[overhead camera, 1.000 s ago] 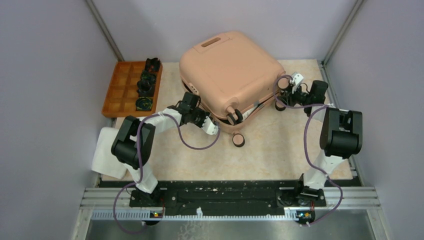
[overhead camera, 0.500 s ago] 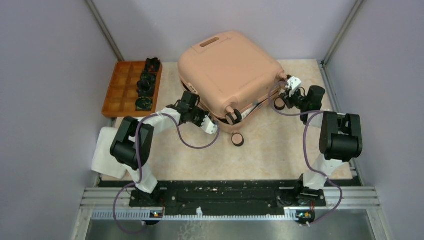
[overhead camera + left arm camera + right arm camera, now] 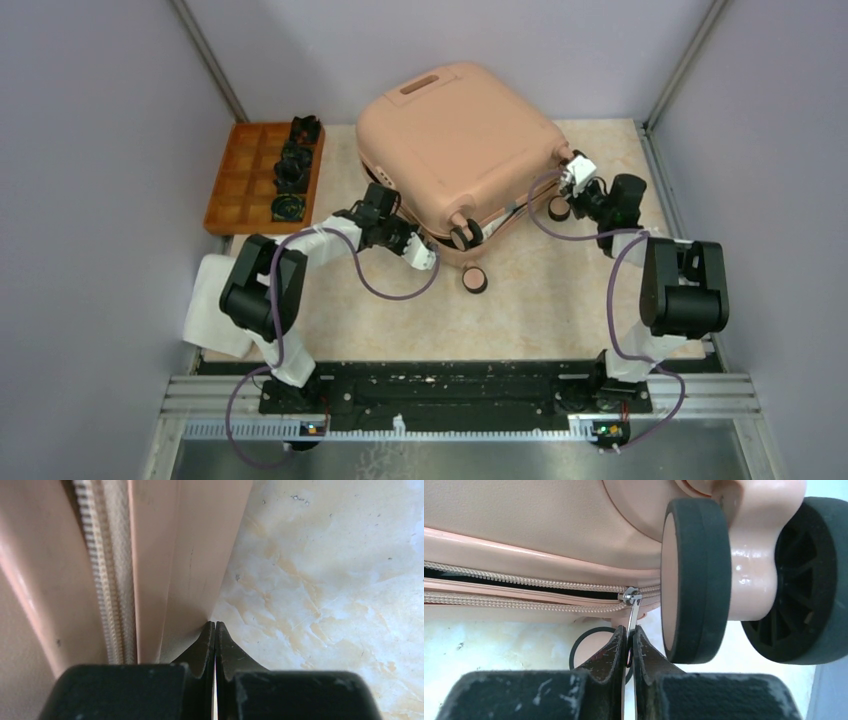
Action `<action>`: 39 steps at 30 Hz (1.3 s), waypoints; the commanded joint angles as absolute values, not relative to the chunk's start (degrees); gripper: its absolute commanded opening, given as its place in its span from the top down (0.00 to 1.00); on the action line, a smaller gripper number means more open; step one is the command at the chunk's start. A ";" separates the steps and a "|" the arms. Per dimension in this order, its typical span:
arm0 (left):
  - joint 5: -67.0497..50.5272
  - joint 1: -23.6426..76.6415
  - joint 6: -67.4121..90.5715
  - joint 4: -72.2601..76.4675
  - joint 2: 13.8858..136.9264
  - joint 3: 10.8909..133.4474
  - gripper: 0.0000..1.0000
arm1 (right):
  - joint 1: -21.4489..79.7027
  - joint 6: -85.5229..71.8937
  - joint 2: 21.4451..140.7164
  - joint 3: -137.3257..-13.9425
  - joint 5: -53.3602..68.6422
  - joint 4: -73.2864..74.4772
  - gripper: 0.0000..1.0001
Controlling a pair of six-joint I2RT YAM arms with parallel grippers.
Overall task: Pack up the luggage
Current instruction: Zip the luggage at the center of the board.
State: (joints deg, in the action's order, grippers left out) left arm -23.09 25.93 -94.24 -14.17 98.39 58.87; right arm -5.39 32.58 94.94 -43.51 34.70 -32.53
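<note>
Right claw [image 3: 629, 631] pinching zipper pull [image 3: 634, 609] beside luggage [image 3: 455, 140] wheel.

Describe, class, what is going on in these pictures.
Two robot arms work on the luggage, which lies on the table with its lid down. The right gripper is pinched shut on the zipper pull beside a wheel; the zipper teeth beside it are not yet joined. The left gripper, shut and empty, has its tips at the shell's lower edge.
</note>
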 commanded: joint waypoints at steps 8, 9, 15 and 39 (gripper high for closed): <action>-26.83 28.70 -93.92 -5.77 104.02 66.74 1.00 | 1.22 32.72 89.78 -45.36 43.88 -28.31 1.00; -26.84 28.93 -93.67 -5.67 104.32 67.38 1.00 | 2.04 32.57 89.29 -45.09 43.98 -28.06 1.00; -26.57 29.33 -92.29 -4.19 104.79 68.21 1.00 | 7.04 33.07 86.89 -44.00 42.51 -23.86 1.00; -27.55 29.36 -90.21 -1.23 104.58 66.93 1.00 | 26.64 20.53 73.77 -31.05 35.91 -29.06 1.00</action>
State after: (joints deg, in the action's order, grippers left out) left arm -23.16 27.33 -92.20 -16.88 104.66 62.89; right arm 17.10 27.35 77.91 -32.27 13.67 -26.09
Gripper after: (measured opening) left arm 0.005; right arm 0.035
